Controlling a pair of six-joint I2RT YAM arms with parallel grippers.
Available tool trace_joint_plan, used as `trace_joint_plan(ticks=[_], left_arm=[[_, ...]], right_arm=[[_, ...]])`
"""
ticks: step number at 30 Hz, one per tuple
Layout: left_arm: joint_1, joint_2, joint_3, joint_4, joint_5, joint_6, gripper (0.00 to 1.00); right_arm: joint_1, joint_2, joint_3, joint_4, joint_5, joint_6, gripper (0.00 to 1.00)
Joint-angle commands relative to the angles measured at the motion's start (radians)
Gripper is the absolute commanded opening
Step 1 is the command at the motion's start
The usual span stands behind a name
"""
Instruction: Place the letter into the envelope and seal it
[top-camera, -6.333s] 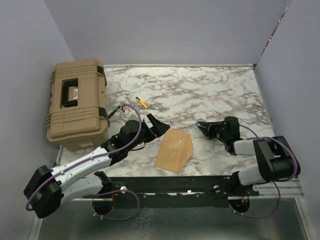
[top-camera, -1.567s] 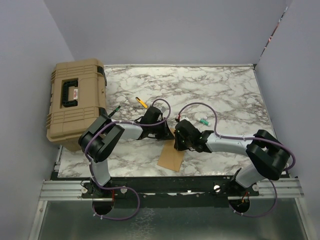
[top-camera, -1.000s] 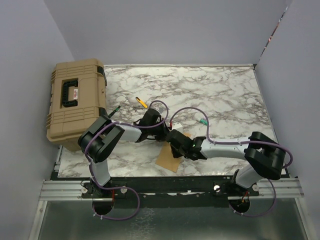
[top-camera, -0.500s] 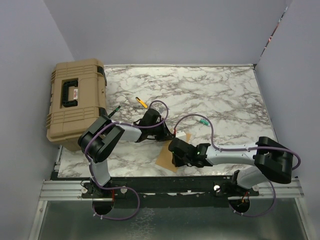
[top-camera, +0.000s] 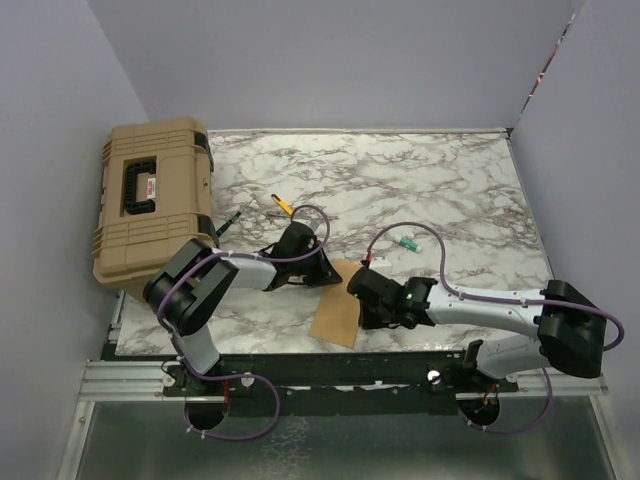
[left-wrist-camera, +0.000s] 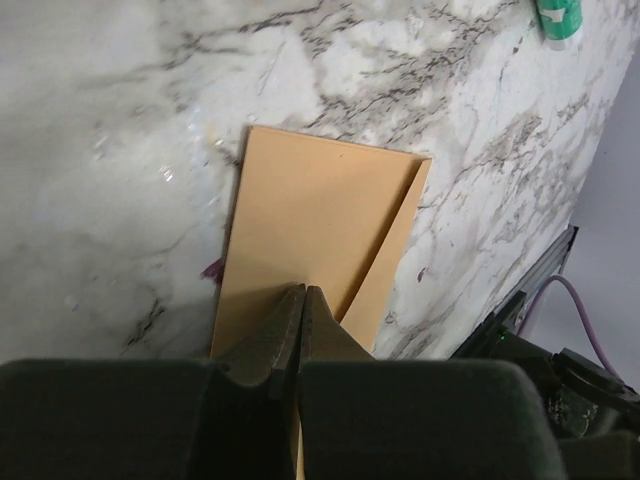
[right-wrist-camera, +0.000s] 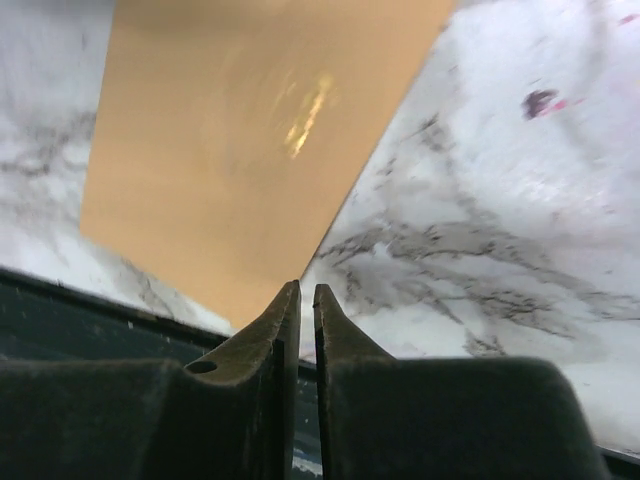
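Your shut right claw (right-wrist-camera: 300, 295) just slid right of the tan kraft-paper envelope (left-wrist-camera: 310, 220). Left claw (left-wrist-camera: 303, 295), also shut, rests on it; seal's probably pressed.

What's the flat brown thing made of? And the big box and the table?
The envelope looks like tan kraft paper: thin, mostly matte, with a crisp diagonal fold. The big box looks like hard molded plastic: ribs, black latches. The table looks like shiny marble, white with grey veins, but may be printed.
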Motion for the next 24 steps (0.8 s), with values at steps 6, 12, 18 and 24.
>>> trace_joint_plan(ticks=[6, 12, 18, 24], left_arm=[[0.010, -0.167, -0.076, -0.151, -0.073, 0.015, 0.00], [0.010, -0.230, -0.066, -0.179, 0.004, 0.068, 0.07], [0.009, -0.251, -0.100, -0.211, -0.035, 0.091, 0.05], [0.009, -0.227, -0.124, -0.216, -0.056, 0.090, 0.03]], right_arm=[[-0.142, 0.071, 0.108, -0.028, 0.060, -0.022, 0.16], [-0.154, 0.193, 0.216, 0.004, -0.012, -0.125, 0.18], [-0.155, 0.293, 0.265, 0.010, -0.036, -0.143, 0.10], [-0.155, 0.337, 0.281, 0.018, -0.037, -0.163, 0.08]])
